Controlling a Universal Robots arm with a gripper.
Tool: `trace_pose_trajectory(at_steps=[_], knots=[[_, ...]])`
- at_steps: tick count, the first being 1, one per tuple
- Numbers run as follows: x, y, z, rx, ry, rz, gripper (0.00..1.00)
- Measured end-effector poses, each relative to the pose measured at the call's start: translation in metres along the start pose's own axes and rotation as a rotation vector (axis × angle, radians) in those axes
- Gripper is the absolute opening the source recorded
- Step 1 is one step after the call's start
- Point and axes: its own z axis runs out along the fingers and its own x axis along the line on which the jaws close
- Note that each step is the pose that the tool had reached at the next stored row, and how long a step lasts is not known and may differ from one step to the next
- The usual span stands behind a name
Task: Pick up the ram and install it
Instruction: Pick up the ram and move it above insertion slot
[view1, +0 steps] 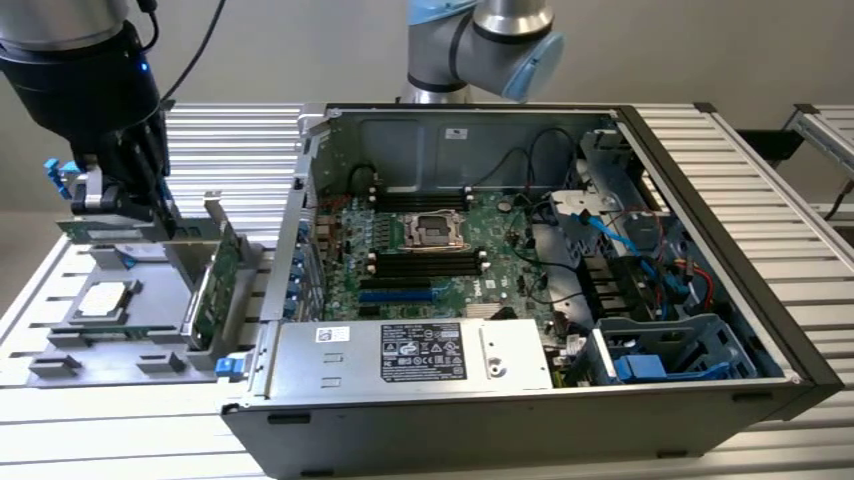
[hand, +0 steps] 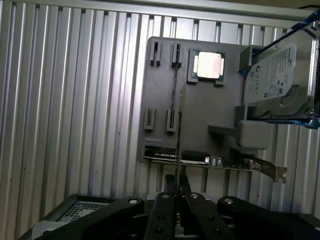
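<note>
Starting at the exterior view's left: the black gripper (view1: 127, 212) hangs over the ribbed aluminium table (view1: 240, 140), clenched on the ram (view1: 140, 232). That's the long, thin green circuit-board stick, and it's held level, up in the air above the flat grey plastic holder tray (view1: 147, 318). From the wrist view you see the stick edge-on as a thin dark line pinched between the two fingers, so it's a solid grab.

On the tray below sits a square silver processor chip (view1: 107, 298). A silver hard drive with blue rails (hand: 277, 75) sits beside the chip at the tray's edge. Just to the right of the chip, a green expansion card with a metal bracket (view1: 216, 285) stands upright along the tray's right side.

Further right is the big open black-and-grey computer case (view1: 787, 350), well apart from the stick. Inside it lies the large green motherboard (view1: 340, 275) with its rows of black memory slots (view1: 427, 263) near the square metal processor socket (view1: 434, 228). A silver power supply box with a black label (view1: 414, 355) sits along the near edge, and a blue plastic drive cage (view1: 667, 355) sits in the near-right corner.
</note>
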Motion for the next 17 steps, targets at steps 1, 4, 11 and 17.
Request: trace_pose_trajectory(at_steps=[1, 4, 11, 17], knots=[[-0.003, -0.0010, -0.0003, -0.0001, 0.0001, 0.000, 0.14], [-0.012, -0.0038, -0.0021, -0.0001, 0.0000, 0.000, 0.14], [-0.024, -0.0137, -0.0126, -0.0001, 0.0001, 0.000, 0.14], [-0.030, -0.0278, -0.0218, -0.0002, 0.0001, 0.000, 0.14]])
